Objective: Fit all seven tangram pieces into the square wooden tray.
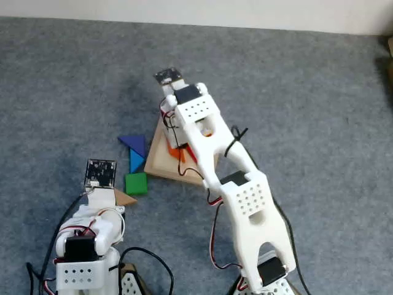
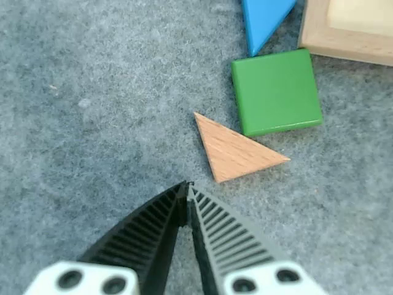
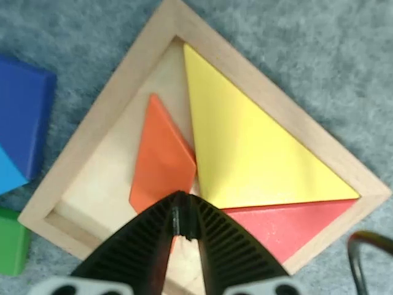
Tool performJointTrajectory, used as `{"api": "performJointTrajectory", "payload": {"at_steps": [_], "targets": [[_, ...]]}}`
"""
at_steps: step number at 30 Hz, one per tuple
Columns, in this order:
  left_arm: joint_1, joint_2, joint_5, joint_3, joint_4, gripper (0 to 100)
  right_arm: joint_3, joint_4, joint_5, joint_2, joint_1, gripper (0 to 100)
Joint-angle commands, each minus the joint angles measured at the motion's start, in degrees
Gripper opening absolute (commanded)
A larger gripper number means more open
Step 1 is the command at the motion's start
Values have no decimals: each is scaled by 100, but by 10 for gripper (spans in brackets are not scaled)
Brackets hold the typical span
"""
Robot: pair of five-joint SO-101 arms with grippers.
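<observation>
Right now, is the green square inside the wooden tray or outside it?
Outside. The green square lies flat on the grey carpet, just beside the tray, not within its rim.

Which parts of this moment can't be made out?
- High view: inside of the tray, covered by the right arm.
- Right wrist view: ends of the red piece and orange piece, behind the right gripper.
- Left wrist view: blue triangle, cut off by the frame edge.
</observation>
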Motion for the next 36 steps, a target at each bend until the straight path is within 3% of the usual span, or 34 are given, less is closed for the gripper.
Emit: {"api": "performJointTrajectory", "payload": {"at_steps": [1, 19, 28, 36], "targets": [[119, -259, -18, 119, 44, 6, -48, 22, 44, 110, -286, 5], [119, -259, -18, 119, 44, 6, -92, -1587, 0, 145, 40, 5], [119, -259, -18, 119, 44, 6, -804, 75, -9, -989, 48, 5], [119, -259, -18, 119, 44, 6, -813, 980, -510, -2316, 154, 5]]}}
